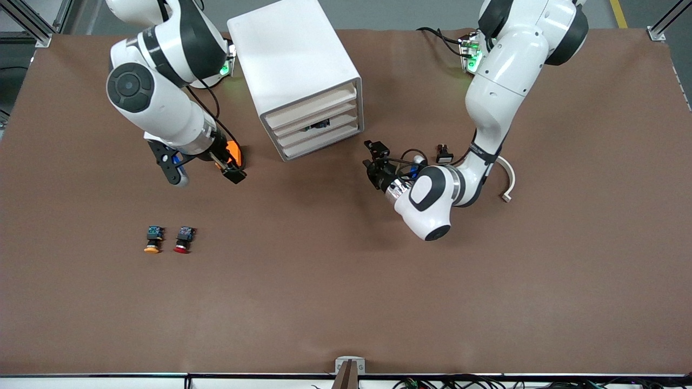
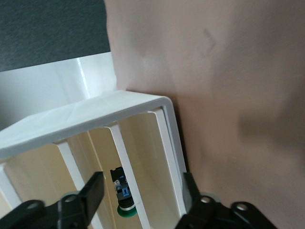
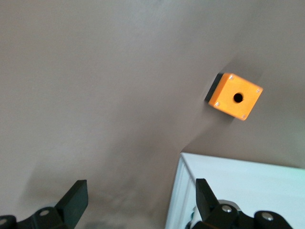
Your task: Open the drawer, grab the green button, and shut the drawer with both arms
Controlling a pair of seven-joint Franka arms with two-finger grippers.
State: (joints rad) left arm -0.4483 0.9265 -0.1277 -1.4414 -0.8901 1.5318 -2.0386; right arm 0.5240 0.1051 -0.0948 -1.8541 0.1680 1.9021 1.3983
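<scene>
The white cabinet stands between the two arm bases with four shallow white drawers pushed in. The green-capped button lies in one of the middle drawers and shows through the gap at the front. In the left wrist view it lies inside the drawer. My left gripper is open and empty, in front of the cabinet's drawer face at its corner toward the left arm's end. My right gripper is open and empty, beside the cabinet, over the table by the orange box.
A small orange box with a hole sits beside the cabinet, partly hidden by the right gripper in the front view. A yellow-capped button and a red-capped button lie nearer the front camera. A white curved part lies by the left arm.
</scene>
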